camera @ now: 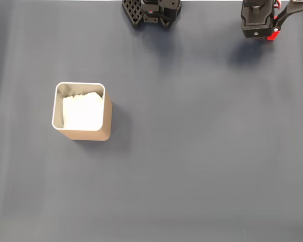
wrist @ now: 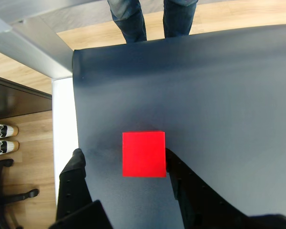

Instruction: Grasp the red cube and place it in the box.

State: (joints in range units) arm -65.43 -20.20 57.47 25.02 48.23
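In the wrist view the red cube rests on the dark mat between the two black fingers of my gripper. The right finger is against the cube's side, and the left finger stands well apart from it, so the gripper is open. In the fixed view the gripper sits at the top right edge, and its body covers the cube apart from a sliver of red at its right side. The tan box with white padding stands far off at the left middle of the mat.
A second gripper is at the top centre of the fixed view. In the wrist view the mat's edge runs close to the cube's left. A person's legs stand beyond the far edge, with shoes on the floor.
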